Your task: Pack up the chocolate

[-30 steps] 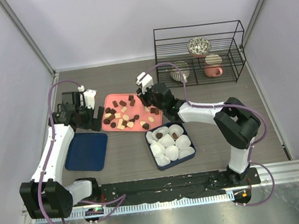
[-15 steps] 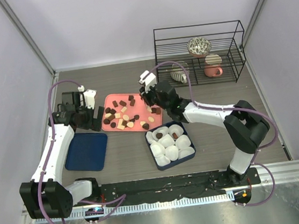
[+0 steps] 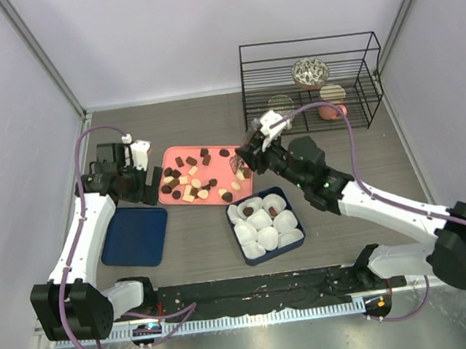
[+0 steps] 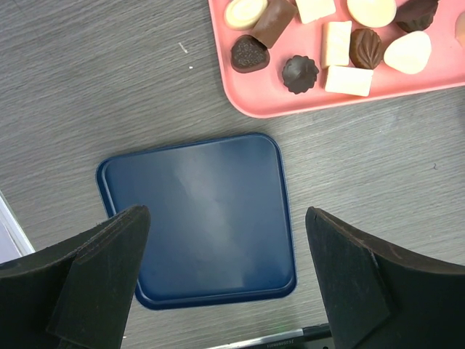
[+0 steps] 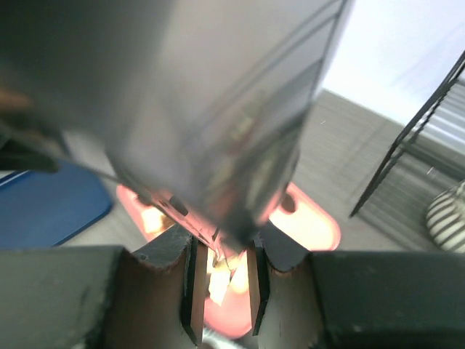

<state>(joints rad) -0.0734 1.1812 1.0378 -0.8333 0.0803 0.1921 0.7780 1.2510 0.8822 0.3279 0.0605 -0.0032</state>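
Several chocolates (image 3: 190, 183), dark, mid-brown and cream, lie on a pink tray (image 3: 167, 153); some show in the left wrist view (image 4: 300, 73). Two dark pieces (image 3: 248, 211) sit in white paper cups inside a blue box (image 3: 300, 239). My right gripper (image 3: 247, 152) hangs over the tray's right end. Its wrist view is badly blurred. There the gripper (image 5: 223, 251) has its jaws close together, with a large shiny thing held between them. My left gripper (image 3: 137, 185) is open and empty over a flat blue lid (image 4: 196, 218), and its own view shows it too (image 4: 229, 291).
The blue lid (image 3: 135, 234) lies left of the box. A black wire rack (image 3: 311, 85) with bowls and a pink mug stands at the back right. Grey walls close in both sides.
My right arm has swung its elbow far out to the right and low. Its gripper has shifted a little right over the tray's end. The left arm has not moved.
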